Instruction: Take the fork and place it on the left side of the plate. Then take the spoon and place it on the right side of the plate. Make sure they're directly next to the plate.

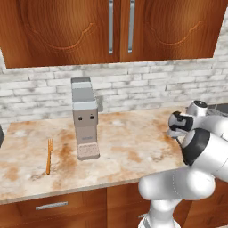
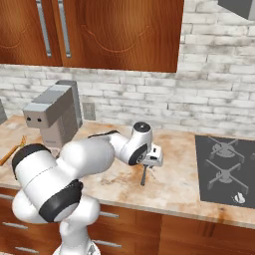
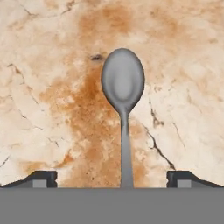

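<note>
Marble-patterned table below wooden cabinets, brick wall behind.

Containers: a grey coffee machine stands toward the back of the table; whether anything is in it cannot be told.

Fork — slim, orange-brown, lying flat on the table well left of the coffee machine in the left base view. Long axis runs roughly front to back; tines at the far end, toward the wall, handle toward the table's front edge. In the right base view a sliver of it shows at the far left edge.

Spoon — grey, flat on the table directly under the gripper. In the hand view the bowl points up the picture, and the handle runs straight down between the two fingertips. In the right base view it shows as a short dark stick just below the hand, near the stove.

Gripper — jaws spread wide, one fingertip either side of the spoon handle, clear gaps on both sides; nothing held. It hangs low over the table, pointing down.
</note>
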